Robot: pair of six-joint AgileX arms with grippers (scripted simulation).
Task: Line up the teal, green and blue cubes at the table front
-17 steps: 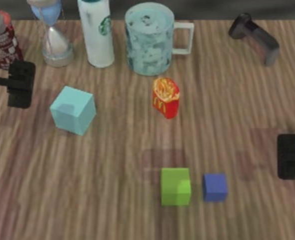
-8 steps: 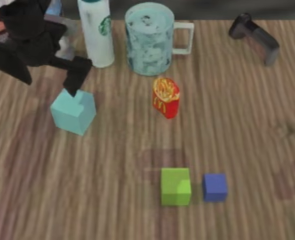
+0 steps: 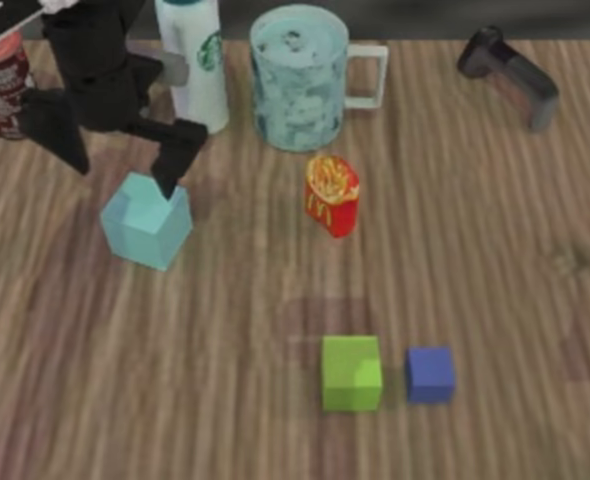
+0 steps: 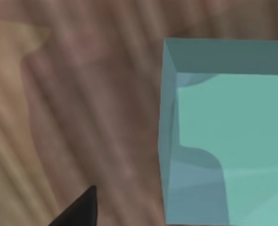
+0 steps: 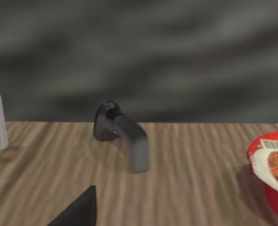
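The left gripper [image 3: 123, 160], jaws spread wide, approaches the large pale teal matte cube [image 3: 146, 222] for grasping; the lime green cube [image 3: 351, 372] and dark blue cube [image 3: 429, 374] already sit at the desk front.

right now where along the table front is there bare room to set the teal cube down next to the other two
Bare table runs from the green cube to the top view's left edge, under the teal cube where the left gripper hovers open. Right of the blue cube is also free. The back row is crowded: can, bottle, mug, fries box.
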